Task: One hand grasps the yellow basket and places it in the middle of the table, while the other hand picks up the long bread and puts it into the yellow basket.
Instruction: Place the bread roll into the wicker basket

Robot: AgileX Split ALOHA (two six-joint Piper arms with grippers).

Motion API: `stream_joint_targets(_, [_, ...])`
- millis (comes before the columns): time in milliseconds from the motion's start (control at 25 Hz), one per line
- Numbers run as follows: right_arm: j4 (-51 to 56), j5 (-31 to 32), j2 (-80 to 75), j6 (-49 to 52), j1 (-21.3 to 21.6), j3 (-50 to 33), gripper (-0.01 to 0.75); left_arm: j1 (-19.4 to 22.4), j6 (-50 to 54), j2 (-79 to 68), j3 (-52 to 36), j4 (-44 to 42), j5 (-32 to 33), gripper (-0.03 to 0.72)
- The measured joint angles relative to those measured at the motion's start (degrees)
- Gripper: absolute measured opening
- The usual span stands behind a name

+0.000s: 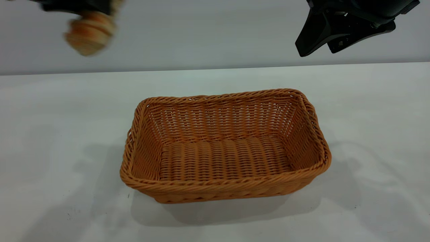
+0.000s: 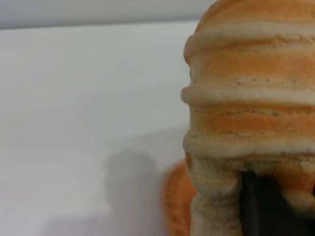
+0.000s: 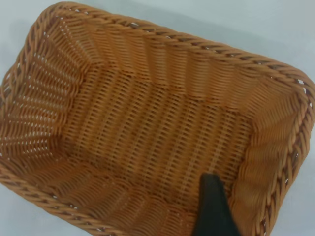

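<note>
Wicker yellow basket (image 1: 225, 148) sits empty mid-desk (image 1: 50, 134). Left claw (image 1: 97, 8), clamped on the long bread (image 1: 90, 33), hangs high, well left of the basket; the bread's long axis points downward. Right claw (image 1: 322, 43), jaws apart and empty, hovers above the basket's right end, off the path.

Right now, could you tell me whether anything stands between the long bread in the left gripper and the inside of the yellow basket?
Nothing visible does. The left gripper holds the long bread high, off to the left of the yellow basket, whose inside is empty. The right gripper hangs above the basket's right end, apart from it.
</note>
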State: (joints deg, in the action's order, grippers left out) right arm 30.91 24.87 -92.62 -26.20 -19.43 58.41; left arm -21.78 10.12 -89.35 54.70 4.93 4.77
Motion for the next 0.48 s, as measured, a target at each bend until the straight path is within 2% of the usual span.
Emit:
stream_joint_targets(200, [0.0,0.3,0.0,-0.11,0.0,0.0,0.561,-7.14,0.0,-5.42,0.0,0.0,-1.43,0.125])
stream_joint_targets(320, [0.0,0.76,0.0,-0.11,0.0,0.0,0.561,-9.65,0.0,-9.48,0.0,0.0,-2.04,0.121])
stream_joint_targets(480, [0.0,1.56,0.0,-0.24,0.0,0.0,0.561,-10.59,-1.23,-15.24,0.0,-0.05,-4.77,0.121])
